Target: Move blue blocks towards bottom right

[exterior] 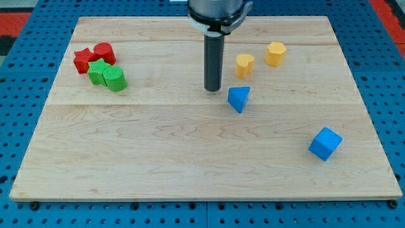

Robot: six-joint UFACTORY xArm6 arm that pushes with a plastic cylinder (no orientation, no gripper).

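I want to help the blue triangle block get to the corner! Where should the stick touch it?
No jaws here, so push, don't grip. My tip sits just to the view's left of the blue triangular block. Probably best to press its upper-left face, sending it toward the blue cube at bottom right.

The tip (212, 89) stands mid-board, just left of the blue triangular block (238, 99); the blue cube (325, 143) lies well apart, toward the bottom right corner.

A robotics lab bench: a pale wooden surface (190, 164) lies on a blue perforated mounting board (386, 95) with regular rows of holes, a dark robot rod (212, 60) stands over it, and small coloured test blocks lie scattered about.
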